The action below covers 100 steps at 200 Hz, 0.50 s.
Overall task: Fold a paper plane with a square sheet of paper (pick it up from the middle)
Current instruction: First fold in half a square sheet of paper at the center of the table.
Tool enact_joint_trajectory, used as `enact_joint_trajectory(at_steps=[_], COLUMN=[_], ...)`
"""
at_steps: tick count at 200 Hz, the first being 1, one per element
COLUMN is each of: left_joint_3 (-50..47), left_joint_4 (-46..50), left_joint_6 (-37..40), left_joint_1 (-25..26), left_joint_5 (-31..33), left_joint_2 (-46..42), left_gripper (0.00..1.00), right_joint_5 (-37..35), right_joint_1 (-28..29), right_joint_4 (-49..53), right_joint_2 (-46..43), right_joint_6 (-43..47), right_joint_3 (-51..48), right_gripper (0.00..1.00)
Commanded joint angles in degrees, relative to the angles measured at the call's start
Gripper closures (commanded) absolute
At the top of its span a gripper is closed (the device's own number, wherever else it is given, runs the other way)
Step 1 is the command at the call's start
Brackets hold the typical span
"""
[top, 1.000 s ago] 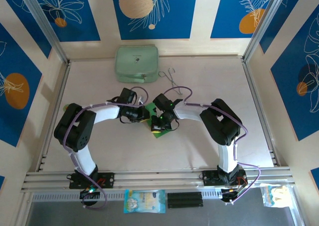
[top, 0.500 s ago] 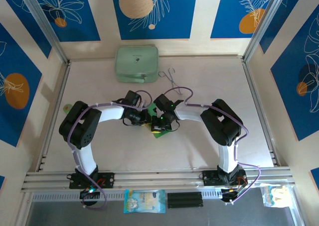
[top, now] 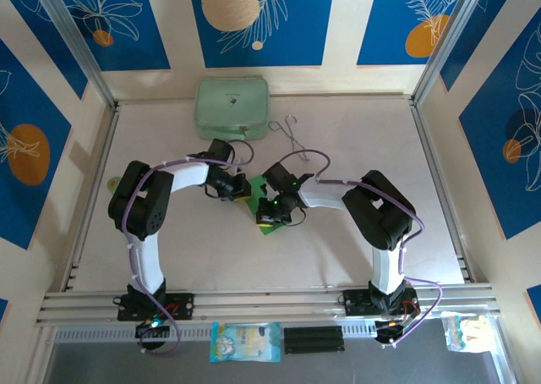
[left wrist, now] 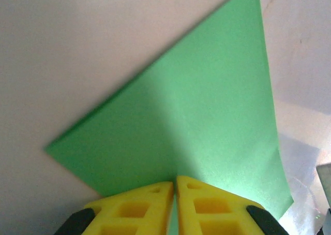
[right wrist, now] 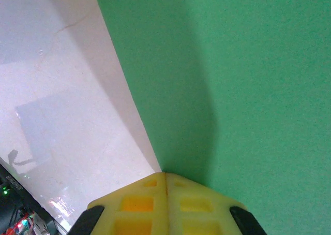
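Left pincer (left wrist: pixel 175 180) is slightly open over the square sheet of paper (left wrist: pixel 207 121); right pincer (right wrist: pixel 165 175), closed, is seemingly pinning it to the worktop (right wrist: pixel 62 90) for creasing.

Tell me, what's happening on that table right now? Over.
Left claw slightly open, right claw shut, tips at the green paper. Paper flat on the table, grip unclear. Mint case and wire tongs far back, out of the way.

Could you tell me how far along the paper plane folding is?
Looks unfinished: the green paper tapers to a sharp corner, suggesting an early fold. In hand: the left gripper is slightly open over it; the right gripper, shut, sits at its edge. Left: no narrow dart yet.
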<state>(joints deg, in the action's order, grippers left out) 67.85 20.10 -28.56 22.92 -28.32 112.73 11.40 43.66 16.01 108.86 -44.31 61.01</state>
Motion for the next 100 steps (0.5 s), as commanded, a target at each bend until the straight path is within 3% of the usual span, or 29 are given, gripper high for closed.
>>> enact_joint_trajectory(at_steps=[1,68,100], left_joint_3=[2.61,8.46,9.04], left_joint_4=[1.21,5.25,6.35], left_joint_6=[4.32,8.68,8.01], left_joint_1=[-4.41,-7.27,-7.31], left_joint_5=[7.81,8.28,9.16], left_joint_2=[2.97,3.58,-1.21], left_gripper=[0.83,0.81,0.78], right_joint_5=[-4.04,-4.81,-4.23], right_joint_1=[3.14,4.94,4.39], right_joint_4=[11.25,10.41,10.53], right_joint_2=[5.27,3.83,0.04], right_joint_6=[-1.38,-2.03,-0.66], right_joint_3=[-5.3,-5.01,-2.22], right_gripper=[1.0,1.0,1.0])
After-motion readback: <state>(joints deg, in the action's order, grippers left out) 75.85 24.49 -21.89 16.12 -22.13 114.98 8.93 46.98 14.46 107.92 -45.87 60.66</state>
